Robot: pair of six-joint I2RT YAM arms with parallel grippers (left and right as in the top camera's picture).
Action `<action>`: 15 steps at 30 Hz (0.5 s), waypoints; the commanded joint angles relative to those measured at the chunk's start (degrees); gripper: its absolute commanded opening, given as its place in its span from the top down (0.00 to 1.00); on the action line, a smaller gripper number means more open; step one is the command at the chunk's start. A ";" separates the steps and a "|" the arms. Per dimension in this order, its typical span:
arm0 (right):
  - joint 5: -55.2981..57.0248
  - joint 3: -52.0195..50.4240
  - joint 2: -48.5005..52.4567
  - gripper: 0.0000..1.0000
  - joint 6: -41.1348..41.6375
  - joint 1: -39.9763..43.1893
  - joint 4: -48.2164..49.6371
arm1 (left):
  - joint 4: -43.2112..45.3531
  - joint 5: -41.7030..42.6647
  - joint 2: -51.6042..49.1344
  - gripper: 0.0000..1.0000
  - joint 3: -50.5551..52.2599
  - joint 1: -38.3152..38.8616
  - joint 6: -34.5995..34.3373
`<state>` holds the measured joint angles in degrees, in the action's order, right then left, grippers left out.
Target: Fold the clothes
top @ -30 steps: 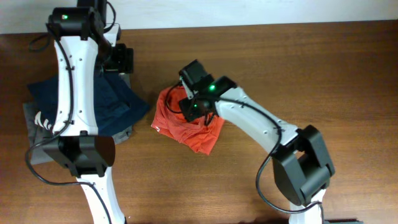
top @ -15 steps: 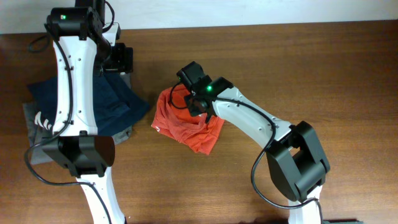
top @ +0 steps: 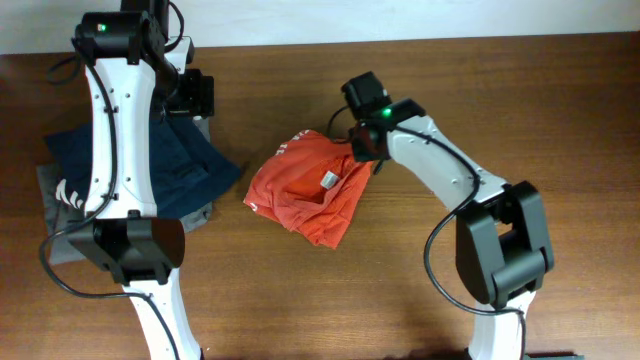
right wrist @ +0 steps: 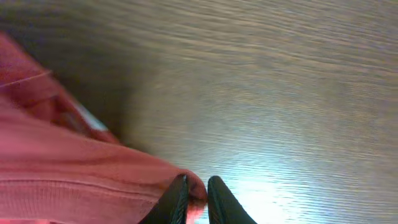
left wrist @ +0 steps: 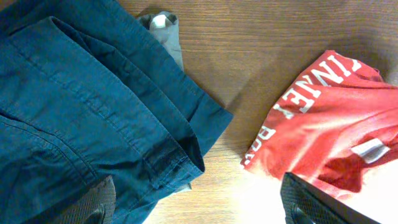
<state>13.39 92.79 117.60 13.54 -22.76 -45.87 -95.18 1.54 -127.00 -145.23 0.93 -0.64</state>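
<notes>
Right tool point(right wrist: 198, 188) pinches the orange-red T-shirt point(top: 305, 190) lying on the table point(top: 540, 90).

The desk point(top: 560, 100) is brown wood, grain showing, with a soft sheen. The T-shirt point(top: 300, 195) is matt orange-red knit cloth, its lettering white print. The navy garment point(left wrist: 74, 93) is a denser matt weave. The 2 arms point(top: 110, 130) wear smooth white plastic shells; the right end effector point(right wrist: 198, 190) has dark matt fingers point(right wrist: 225, 205).

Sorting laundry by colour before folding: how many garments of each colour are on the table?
Orange-red T-shirt: 1
Navy blue garment: 1
Grey garment: 1
Total: 3
</notes>
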 commanded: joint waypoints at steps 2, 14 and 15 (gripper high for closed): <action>1.66 0.55 0.39 0.83 0.50 2.32 -0.20 | -0.04 0.66 0.26 0.15 -0.22 -0.09 0.33; -47.32 1.03 -4.11 0.53 -14.21 3.76 -2.27 | -0.07 0.66 0.26 0.15 -0.22 -0.09 1.79; -47.43 1.03 -4.09 0.53 -14.21 2.84 -2.84 | -0.04 0.66 0.26 0.15 -0.22 -0.09 1.79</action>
<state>-17.69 92.79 117.01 4.56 -17.52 -48.01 -95.18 1.54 -127.00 -145.23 0.93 0.05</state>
